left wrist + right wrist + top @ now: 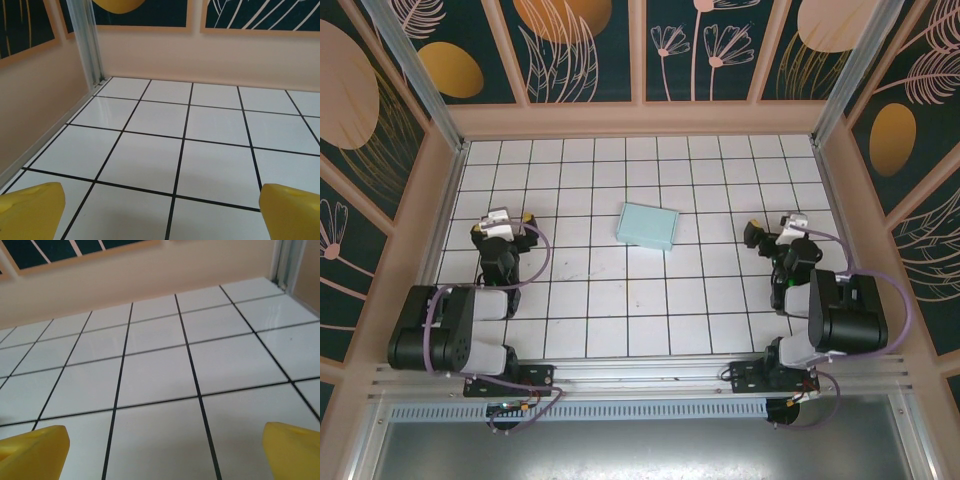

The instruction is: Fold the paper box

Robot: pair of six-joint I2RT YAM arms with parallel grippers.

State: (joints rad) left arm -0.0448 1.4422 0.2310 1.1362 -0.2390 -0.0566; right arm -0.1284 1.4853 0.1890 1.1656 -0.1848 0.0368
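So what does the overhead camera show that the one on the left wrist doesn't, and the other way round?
Overhead: the pale blue paper box lying between the two arms, untouched, with the left pincer and right pincer both open.

Left wrist: nothing extra, just a low close-up past its own yellow fingertips, spread wide, toward the far corner.

Both: the white tiled table, the metal corner post and the peach walls.

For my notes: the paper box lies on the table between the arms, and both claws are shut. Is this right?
No: the left claw and right claw are open, as both wrist views show. The paper box lies as stated.
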